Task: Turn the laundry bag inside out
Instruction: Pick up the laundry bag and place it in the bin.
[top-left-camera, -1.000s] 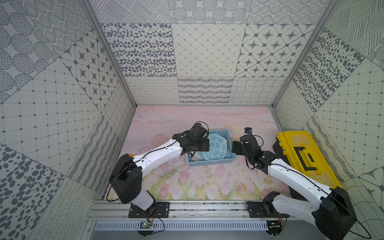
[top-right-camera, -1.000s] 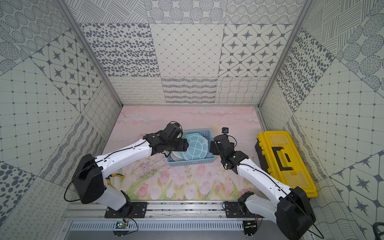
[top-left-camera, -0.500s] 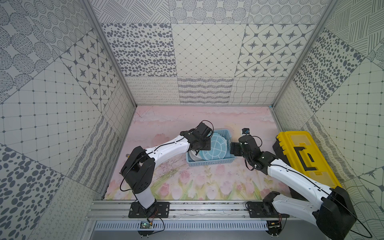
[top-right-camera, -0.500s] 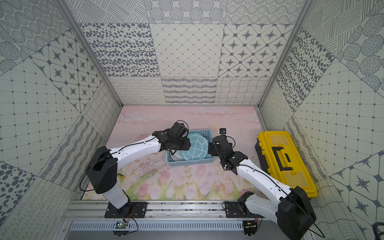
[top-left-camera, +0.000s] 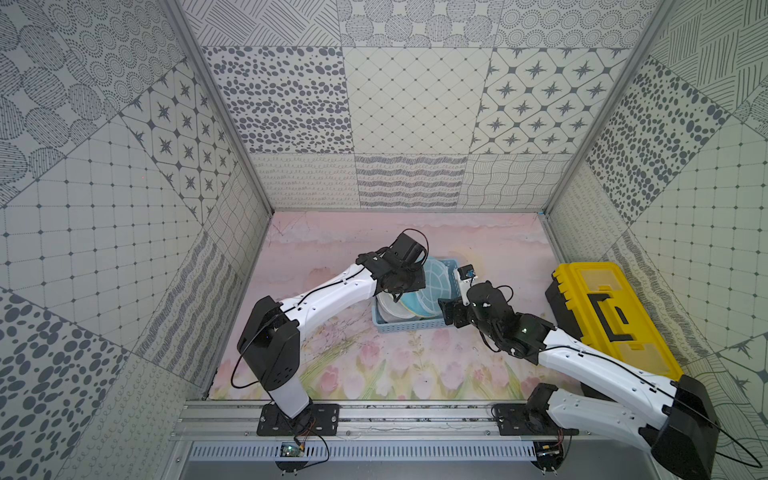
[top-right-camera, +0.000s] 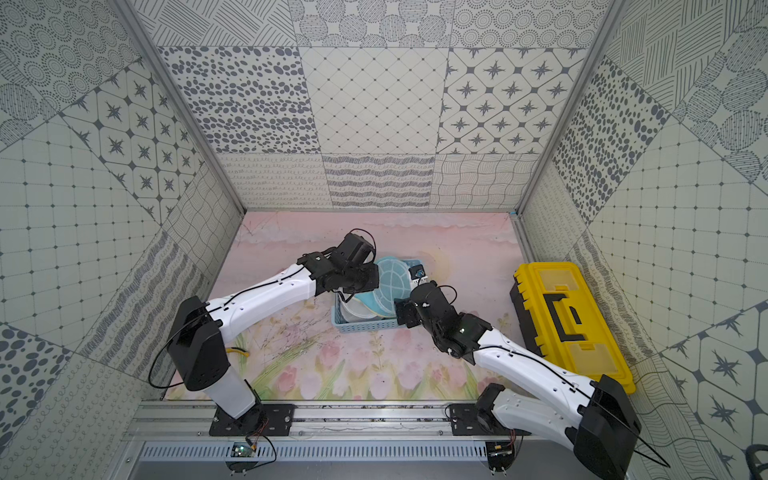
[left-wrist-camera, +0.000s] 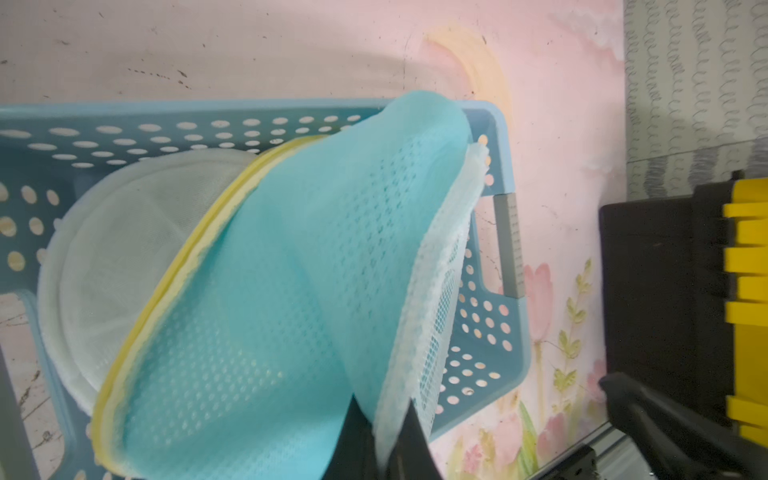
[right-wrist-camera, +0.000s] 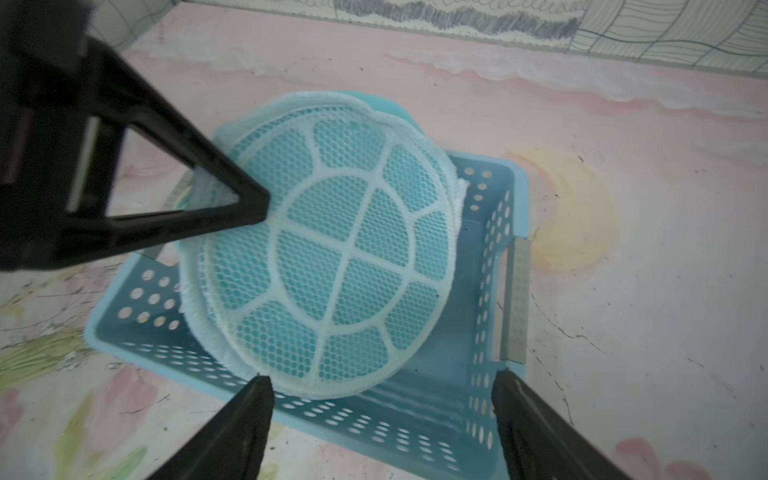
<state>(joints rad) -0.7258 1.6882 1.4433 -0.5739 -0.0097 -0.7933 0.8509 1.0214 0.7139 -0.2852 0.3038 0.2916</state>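
We see the pink flowered worktop (top-left-camera: 498, 249) carrying a yellow toolbox (top-left-camera: 611, 316) along its right edge; a blue perforated basket (top-left-camera: 411, 326) sits near its middle; the laundry bag (top-left-camera: 430, 286), turquoise mesh with white ribs, stands tilted in that basket, rising above its rim; the left jaws are clamped on the bag's white edge; the right jaws stand wide apart just beside the basket, holding nothing.

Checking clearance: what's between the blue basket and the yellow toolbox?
Only bare floral mat, shown in the left wrist view; the right arm hangs above it in both top views.
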